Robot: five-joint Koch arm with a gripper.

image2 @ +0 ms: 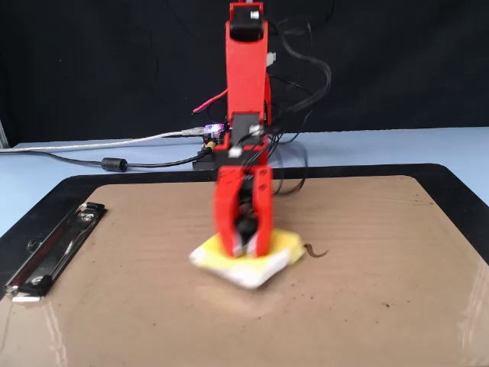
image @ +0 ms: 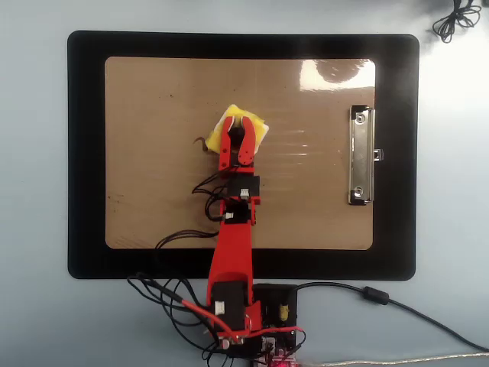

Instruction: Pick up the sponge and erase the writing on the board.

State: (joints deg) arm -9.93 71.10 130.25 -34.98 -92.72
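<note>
The yellow sponge (image: 258, 127) (image2: 281, 251) lies flat on the tan board (image: 153, 206) (image2: 382, 290), a little above the board's middle in the overhead view. My red gripper (image: 238, 128) (image2: 244, 246) is shut on the sponge's black knob, pressing it down. Of the writing (image: 202, 141) (image2: 315, 251), only a short dark curl shows, just left of the sponge in the overhead view and just right of it in the fixed view. The rest of the word is under the sponge or gone.
The board rests on a larger black mat (image: 84, 153) (image2: 53, 195). Its silver clip (image: 361, 155) (image2: 53, 248) is at the right end in the overhead view. Cables (image: 382, 300) and the arm's base (image: 244, 321) lie off the mat's near edge.
</note>
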